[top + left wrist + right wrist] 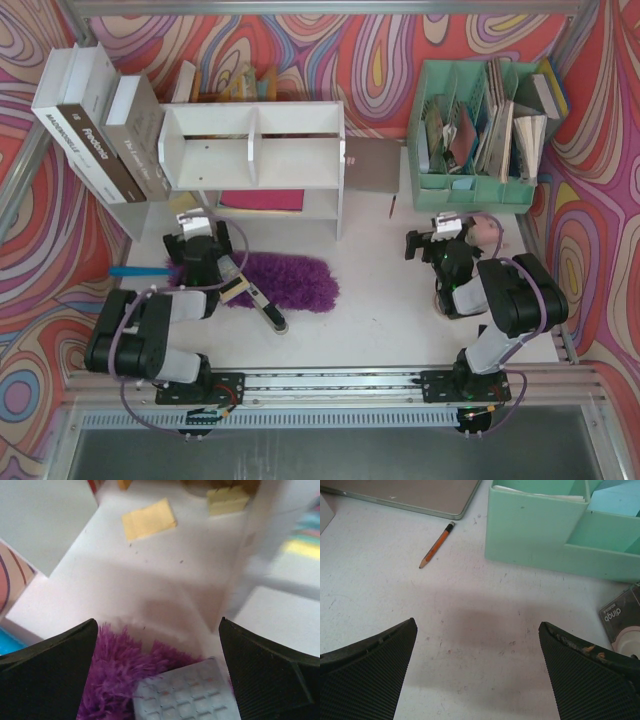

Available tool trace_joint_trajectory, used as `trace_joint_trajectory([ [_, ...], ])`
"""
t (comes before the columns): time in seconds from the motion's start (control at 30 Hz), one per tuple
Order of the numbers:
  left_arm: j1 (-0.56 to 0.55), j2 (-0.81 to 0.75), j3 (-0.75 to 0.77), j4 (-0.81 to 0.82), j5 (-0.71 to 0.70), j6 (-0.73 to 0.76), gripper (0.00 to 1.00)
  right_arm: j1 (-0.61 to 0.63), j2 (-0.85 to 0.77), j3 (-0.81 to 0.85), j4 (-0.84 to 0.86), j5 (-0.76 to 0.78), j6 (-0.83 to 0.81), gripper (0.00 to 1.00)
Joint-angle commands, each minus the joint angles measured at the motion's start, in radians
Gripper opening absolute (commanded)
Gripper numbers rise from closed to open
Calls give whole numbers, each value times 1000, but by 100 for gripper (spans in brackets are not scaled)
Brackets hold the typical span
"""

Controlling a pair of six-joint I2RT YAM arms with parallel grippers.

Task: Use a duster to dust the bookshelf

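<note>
**Top external view.**
- Item one: bookshelf [255,150], white, two tiers, standing at the back of the table [380,300]. Books [100,120] lean against its left side.
- Item two: duster [290,280], lying flat just in front of the shelf. Its purple head points right and its blue handle [130,270] pokes out to the left.
- Left gripper [205,255] hangs over the left end of the duster head.
- Right gripper [438,240] sits well apart from the duster, near the green organizer [480,130].

**Left wrist view.**
- Fingers spread wide, nothing between them.
- Purple fluff lies directly below, with a grey keypad device [185,692] against it.
- Yellow notes [149,519] rest on the table beside the shelf.

**Right wrist view.**
- Fingers likewise spread, holding nothing, over bare table.
- A pencil [436,545] lies ahead.

**Hazards, as I judge them.**
- Closing on fluff rather than the handle would give a floppy, slipping hold.
- Lifting the duster could drag the keypad device along.
- A long sweep may scatter the notes or nudge the leaning books.
</note>
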Motion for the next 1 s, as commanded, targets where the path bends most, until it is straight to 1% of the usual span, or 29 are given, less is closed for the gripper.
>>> trace_joint_trajectory([
  [0.0,-101,-149,4,-65,-150,89,98,7,-8,-16,46,-9,-29,99],
  [0.07,-131,-225,9,-109,-197,77,98,15,-29,-10,20,-2,-34,99],
  [0.13,-154,-313,16,-193,-245,32,98,22,-68,-2,-30,18,-36,99],
  [0.23,-206,-426,49,-344,-375,-48,99,47,-164,39,-206,49,-29,99],
  [0.33,-266,-519,101,-547,-462,-146,98,61,-269,108,-425,71,53,99],
  [0.4,-286,-569,171,-788,-502,-262,98,67,-343,128,-518,70,107,99],
  [0.47,-287,-615,274,-1046,-505,-416,98,71,-442,117,-582,88,161,99],
  [0.53,-286,-647,353,-1250,-487,-542,98,71,-542,109,-658,107,217,99],
  [0.57,-287,-662,384,-1329,-436,-567,99,71,-587,117,-722,114,246,99],
  [0.63,-287,-694,433,-1452,-385,-656,98,71,-655,155,-865,118,298,99],
  [0.73,-285,-737,459,-1551,-299,-749,99,71,-701,183,-955,42,322,99],
  [0.8,-285,-775,463,-1619,-256,-841,98,72,-711,202,-1015,33,366,99],
  [0.87,-285,-810,450,-1677,-234,-911,98,72,-722,210,-1056,4,376,99],
  [0.97,-285,-866,401,-1696,-195,-932,98,72,-742,192,-1072,-13,389,99],
])
